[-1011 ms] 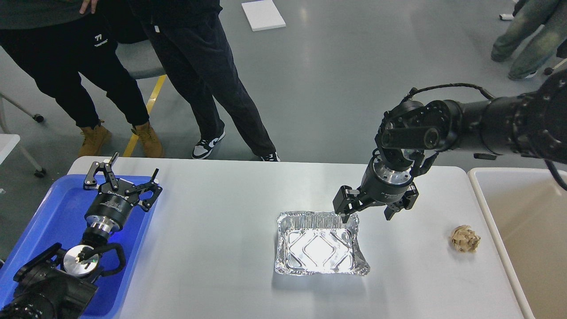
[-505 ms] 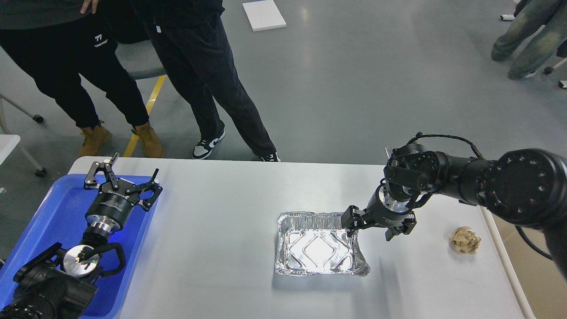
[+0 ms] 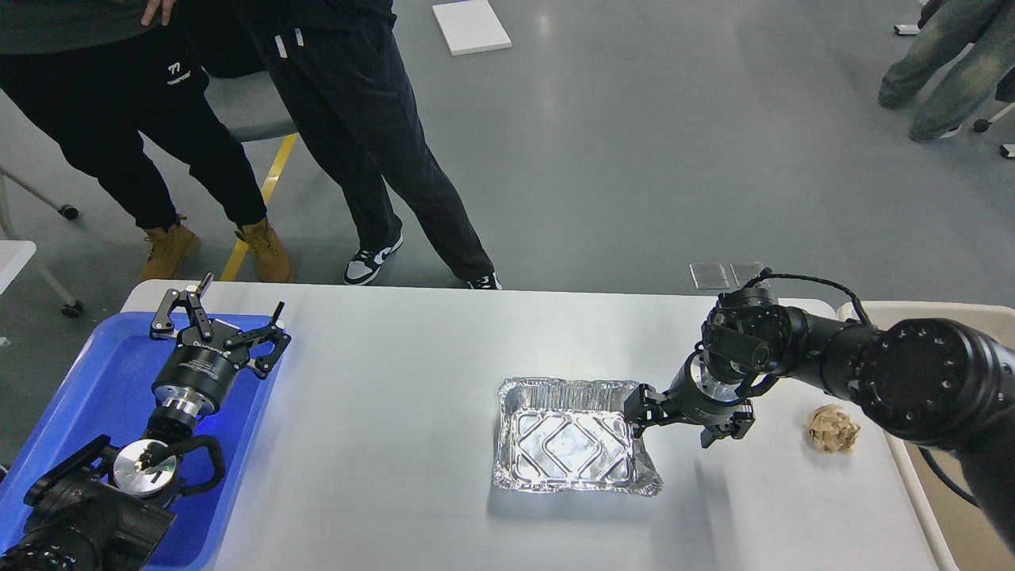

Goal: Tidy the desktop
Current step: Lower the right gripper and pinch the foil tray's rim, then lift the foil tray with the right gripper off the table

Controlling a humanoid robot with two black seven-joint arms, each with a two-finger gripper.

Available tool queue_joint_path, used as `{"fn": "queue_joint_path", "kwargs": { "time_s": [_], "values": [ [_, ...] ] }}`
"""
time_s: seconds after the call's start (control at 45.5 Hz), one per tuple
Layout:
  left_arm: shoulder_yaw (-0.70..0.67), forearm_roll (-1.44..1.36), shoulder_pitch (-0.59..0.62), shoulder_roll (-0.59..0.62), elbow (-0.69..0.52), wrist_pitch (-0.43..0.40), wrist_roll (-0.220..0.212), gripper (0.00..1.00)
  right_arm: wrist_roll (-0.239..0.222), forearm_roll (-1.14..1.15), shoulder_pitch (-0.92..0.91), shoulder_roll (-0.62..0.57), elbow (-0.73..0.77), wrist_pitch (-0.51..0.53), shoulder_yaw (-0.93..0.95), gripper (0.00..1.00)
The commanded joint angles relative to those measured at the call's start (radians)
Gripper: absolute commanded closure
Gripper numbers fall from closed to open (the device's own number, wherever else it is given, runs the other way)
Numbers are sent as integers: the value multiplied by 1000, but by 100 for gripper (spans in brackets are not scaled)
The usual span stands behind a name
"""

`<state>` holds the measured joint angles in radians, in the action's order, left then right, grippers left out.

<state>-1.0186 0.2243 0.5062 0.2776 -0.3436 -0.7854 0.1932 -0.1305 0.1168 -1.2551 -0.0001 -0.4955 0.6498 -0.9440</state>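
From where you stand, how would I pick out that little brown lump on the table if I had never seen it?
Start at the wide white-grey desktop and go to its right end, near the beige bin. There, right of the shiny foil tray and the right gripper, lies a crumpled paper ball. It is the only brown, wrinkled thing on the table.

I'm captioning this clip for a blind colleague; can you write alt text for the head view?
The right pincer, open, straddles the right rim of a foil tray on a white desktop. A crumpled paper ball lies further right; the left pincer is open above a blue tray.
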Motion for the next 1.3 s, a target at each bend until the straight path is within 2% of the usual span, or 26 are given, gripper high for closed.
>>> {"fn": "queue_joint_path", "kwargs": {
  "time_s": [0.0, 0.286, 0.44, 0.484, 0.615, 0.725, 0.835, 0.923, 0.945, 0.989, 1.011, 1.275],
  "values": [
    [0, 0, 0, 0, 0, 0, 0, 0, 3, 1, 14, 0, 15, -2, 39, 2],
    [0, 1, 0, 0, 0, 0, 0, 0, 8, 3, 19, 0, 12, -21, 62, 3],
    [0, 0, 0, 0, 0, 0, 0, 0, 26, 3, 33, 0, 14, -25, 62, 8],
    [0, 1, 0, 0, 0, 0, 0, 0, 32, 4, 37, 0, 14, -35, 62, 14],
    [0, 1, 0, 0, 0, 0, 0, 0, 55, 32, 51, 0, 12, -51, 62, 50],
    [0, 0, 0, 0, 0, 0, 0, 0, 66, 69, 66, 0, 12, -73, 62, 60],
    [0, 1, 0, 0, 0, 0, 0, 0, 66, 72, 80, 0, 12, -94, 62, 64],
    [0, 1, 0, 0, 0, 0, 0, 0, 74, 72, 83, 0, 12, -96, 62, 73],
    [0, 1, 0, 0, 0, 0, 0, 0, 74, 72, 85, 0, 12, -96, 62, 77],
    [0, 1, 0, 0, 0, 0, 0, 0, 75, 72, 85, 0, 12, -96, 62, 97],
    [0, 1, 0, 0, 0, 0, 0, 0, 75, 72, 85, 0, 12, -96, 62, 100],
    [0, 0, 0, 0, 0, 0, 0, 0, 75, 70, 36, 0, -12, -79, 62, 100]
  ]
}}
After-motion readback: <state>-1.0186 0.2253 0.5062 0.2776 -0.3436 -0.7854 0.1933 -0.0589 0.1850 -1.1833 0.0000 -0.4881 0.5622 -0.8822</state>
